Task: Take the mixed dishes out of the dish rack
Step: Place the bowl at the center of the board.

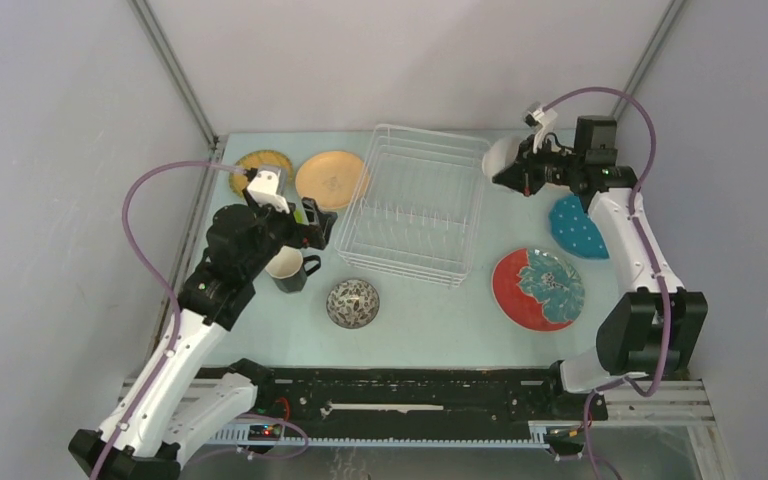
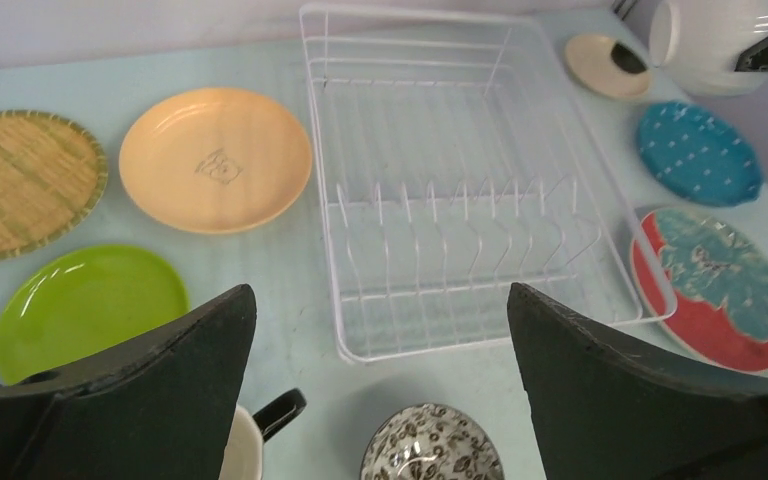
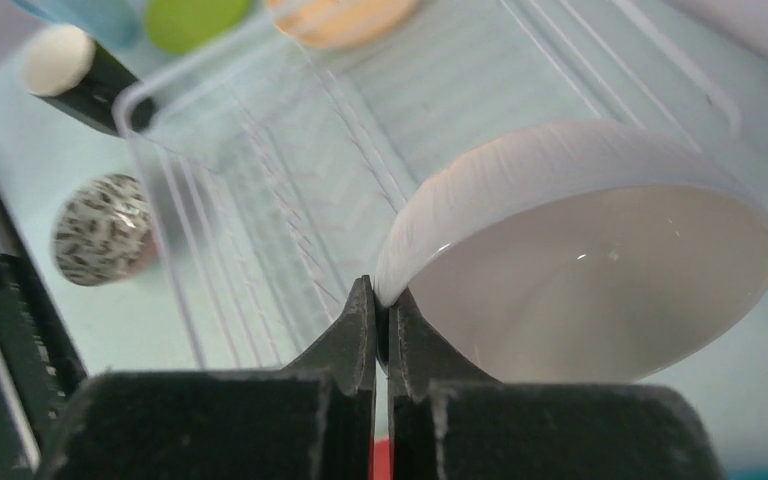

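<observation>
Left jaws spread wide, nr black mug on counter. Right jaws clamp rim of white bowl, just beside dish rack's far rt corner.

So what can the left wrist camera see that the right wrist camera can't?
Only the left wrist view shows the yellow woven plate and the cream plate, and it gives a proper look at the blue dotted plate and the red floral plate. Both wrist views show the right gripper pinching the white bowl by its rim. Both show the dish rack, the orange plate, the lime green plate, the black mug and the speckled bowl.
</observation>
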`<state>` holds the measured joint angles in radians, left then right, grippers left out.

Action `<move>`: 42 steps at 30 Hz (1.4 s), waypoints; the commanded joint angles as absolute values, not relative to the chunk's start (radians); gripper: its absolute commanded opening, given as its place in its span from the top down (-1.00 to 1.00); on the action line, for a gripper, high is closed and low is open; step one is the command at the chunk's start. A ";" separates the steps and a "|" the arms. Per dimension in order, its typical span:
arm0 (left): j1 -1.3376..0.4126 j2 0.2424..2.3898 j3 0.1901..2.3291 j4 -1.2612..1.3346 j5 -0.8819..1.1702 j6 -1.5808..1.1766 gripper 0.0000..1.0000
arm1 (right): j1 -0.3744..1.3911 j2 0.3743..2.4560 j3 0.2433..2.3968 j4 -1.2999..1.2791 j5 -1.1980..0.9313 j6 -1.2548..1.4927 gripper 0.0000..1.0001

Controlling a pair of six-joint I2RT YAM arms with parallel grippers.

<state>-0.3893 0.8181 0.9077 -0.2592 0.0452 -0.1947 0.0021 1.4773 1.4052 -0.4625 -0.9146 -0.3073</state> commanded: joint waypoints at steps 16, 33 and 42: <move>-0.375 0.752 0.893 -0.276 0.020 -0.124 -1.00 | -0.103 1.729 1.389 -0.517 -0.557 -0.548 0.98; -0.374 0.752 0.893 -0.276 0.017 -0.124 -1.00 | -0.030 1.920 1.493 -0.623 -0.397 -0.572 0.67; -0.370 0.744 0.891 -0.279 0.012 -0.123 -1.00 | -0.017 1.836 1.496 -0.645 -0.407 -0.566 -0.09</move>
